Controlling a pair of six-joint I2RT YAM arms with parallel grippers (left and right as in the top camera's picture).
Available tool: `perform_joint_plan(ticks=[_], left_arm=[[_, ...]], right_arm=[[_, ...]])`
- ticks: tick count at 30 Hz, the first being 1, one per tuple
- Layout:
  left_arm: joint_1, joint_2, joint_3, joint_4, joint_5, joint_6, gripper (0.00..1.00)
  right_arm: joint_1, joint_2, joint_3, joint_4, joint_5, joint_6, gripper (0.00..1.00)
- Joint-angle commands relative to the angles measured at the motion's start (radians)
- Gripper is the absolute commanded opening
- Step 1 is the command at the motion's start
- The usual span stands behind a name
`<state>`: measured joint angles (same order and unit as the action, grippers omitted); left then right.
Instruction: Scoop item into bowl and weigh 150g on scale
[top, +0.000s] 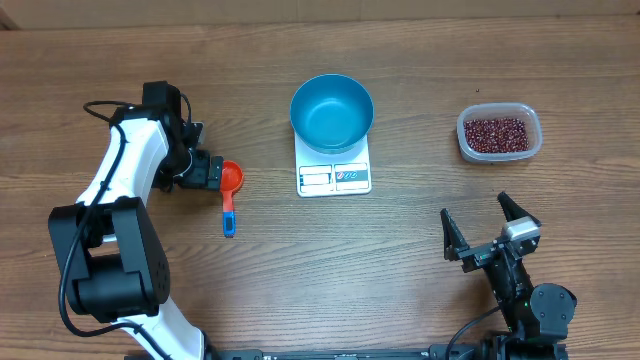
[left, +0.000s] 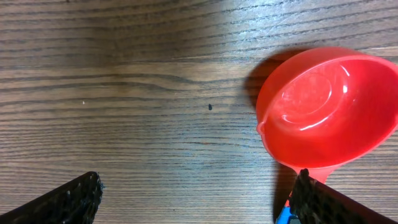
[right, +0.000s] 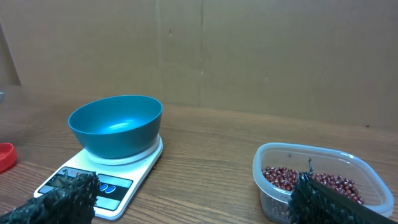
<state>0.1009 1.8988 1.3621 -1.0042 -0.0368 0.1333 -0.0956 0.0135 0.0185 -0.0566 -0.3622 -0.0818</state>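
Jaws apart, the left gripper (left: 196, 196) hovers by the red plastic scoop (left: 329, 106), the right gripper (top: 474, 208) equally open; no scooping shows, maroon beans (top: 495, 133) sit in the clear tub (top: 537, 126), the blue bowl (top: 332, 110) empty on its white scale (top: 334, 178).

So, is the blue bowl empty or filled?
Empty: the bowl shows a bare blue inside; the beans lie in the clear tub.
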Motion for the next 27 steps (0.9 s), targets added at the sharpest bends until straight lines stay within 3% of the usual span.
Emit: perform_joint_plan(ticks=[1,27], left_arm=[[0.003,0.006,0.020,0.007,0.013,0.015,1.00],[0.003,0.006,0.019,0.030,0.013,0.015,1.00]], right_arm=[[0.006,-0.011,-0.011,0.002,0.002,0.006,1.00],[0.006,-0.011,-0.011,0.002,0.002,0.006,1.00]])
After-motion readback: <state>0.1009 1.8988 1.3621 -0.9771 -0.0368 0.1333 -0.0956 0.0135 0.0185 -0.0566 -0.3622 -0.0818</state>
